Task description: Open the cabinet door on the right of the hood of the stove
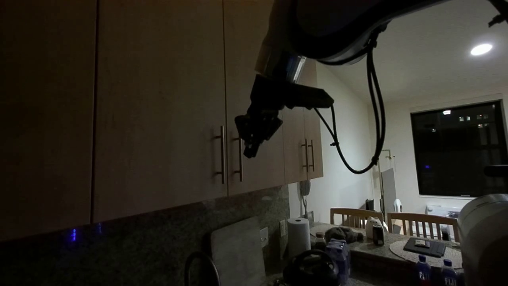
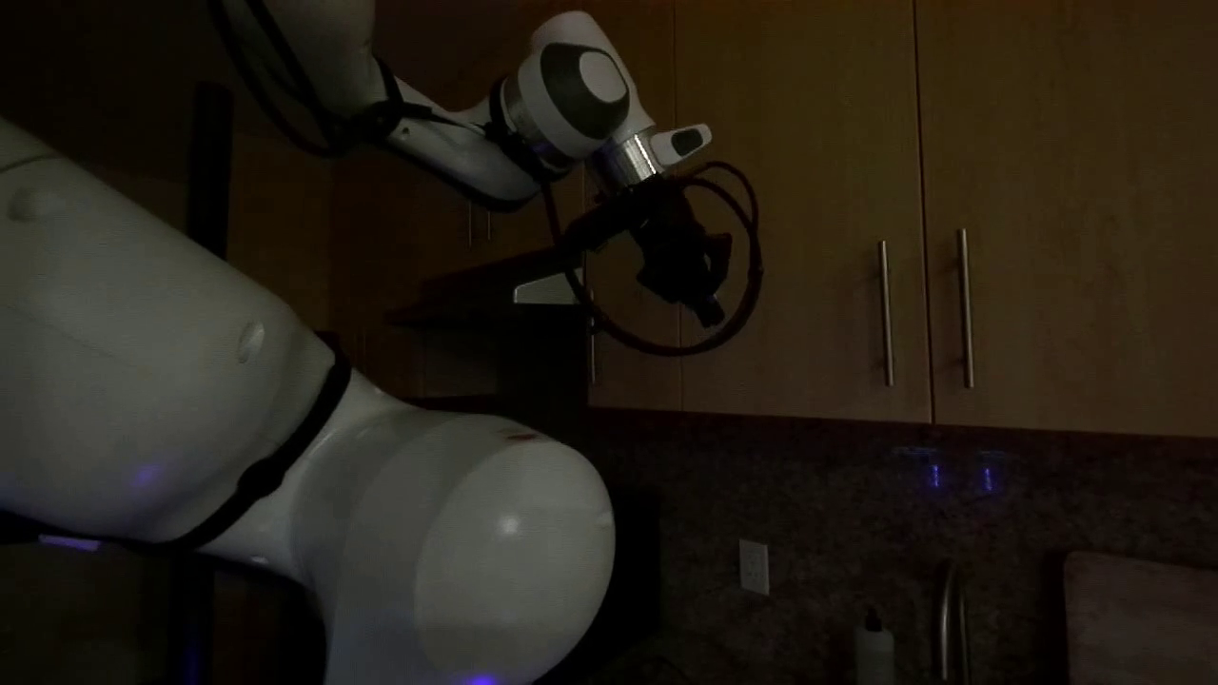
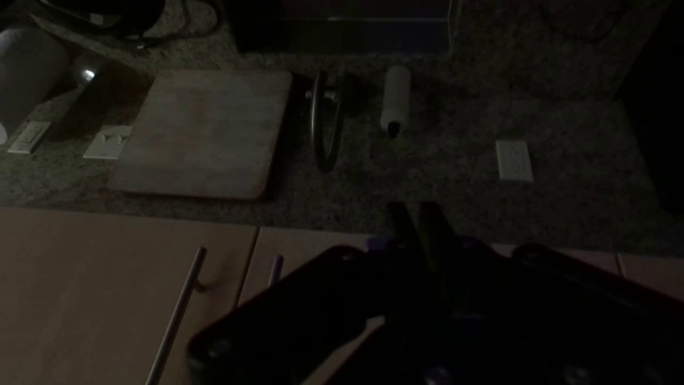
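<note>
The fingers [image 3: 404,222] are hanging in front of the cabinet door [image 2: 818,209], slanting down toward five o'clock in an exterior view. They are standing slightly apart, a narrow gap showing between their tips. The door is sitting closed and flush with the neighbouring door [image 2: 1075,209]; in that exterior view it is occupying two o'clock from the centre, while the hood [image 2: 466,295] is lying at the door's own nine o'clock. The door's slim silver handle [image 2: 887,314] is running upright close to its three o'clock edge, well apart from the fingers. The white arm [image 2: 457,523] is filling the side around eight o'clock. In the wrist view only one end of the handle is showing, at eight o'clock from the fingers. A pale cutting board [image 3: 206,131] is leaning at ten o'clock, and a faucet [image 3: 317,120] is arching near eleven. In an exterior view a paper towel roll [image 1: 298,238] is standing at five o'clock, and toward four o'clock a dark can [image 1: 378,235] is resting on the worktop [image 1: 364,247].
</note>
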Available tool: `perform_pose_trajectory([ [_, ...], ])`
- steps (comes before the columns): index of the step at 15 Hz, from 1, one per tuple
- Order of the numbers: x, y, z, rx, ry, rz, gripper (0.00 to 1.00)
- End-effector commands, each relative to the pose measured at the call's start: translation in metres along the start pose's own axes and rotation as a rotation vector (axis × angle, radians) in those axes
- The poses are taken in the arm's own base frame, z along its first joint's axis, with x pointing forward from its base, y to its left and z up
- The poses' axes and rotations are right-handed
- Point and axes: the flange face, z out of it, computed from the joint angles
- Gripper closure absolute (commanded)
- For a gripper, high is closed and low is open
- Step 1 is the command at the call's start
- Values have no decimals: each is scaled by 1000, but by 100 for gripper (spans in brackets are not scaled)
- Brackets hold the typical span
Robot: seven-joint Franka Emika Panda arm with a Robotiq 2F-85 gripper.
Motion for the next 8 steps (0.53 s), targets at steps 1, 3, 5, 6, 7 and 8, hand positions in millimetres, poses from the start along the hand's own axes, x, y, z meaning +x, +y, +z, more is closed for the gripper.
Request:
perform_pose_trajectory([
  [1, 20, -16, 8, -1, 84, 83, 100],
  [3, 32, -30, 5, -48, 163, 93, 100],
  [5, 49, -39, 0, -96, 236, 114, 100],
  [6, 59, -41, -2, -121, 263, 132, 100],
  [7, 67, -41, -3, -149, 284, 148, 100],
  [8, 75, -39, -4, -182, 298, 169, 100],
])
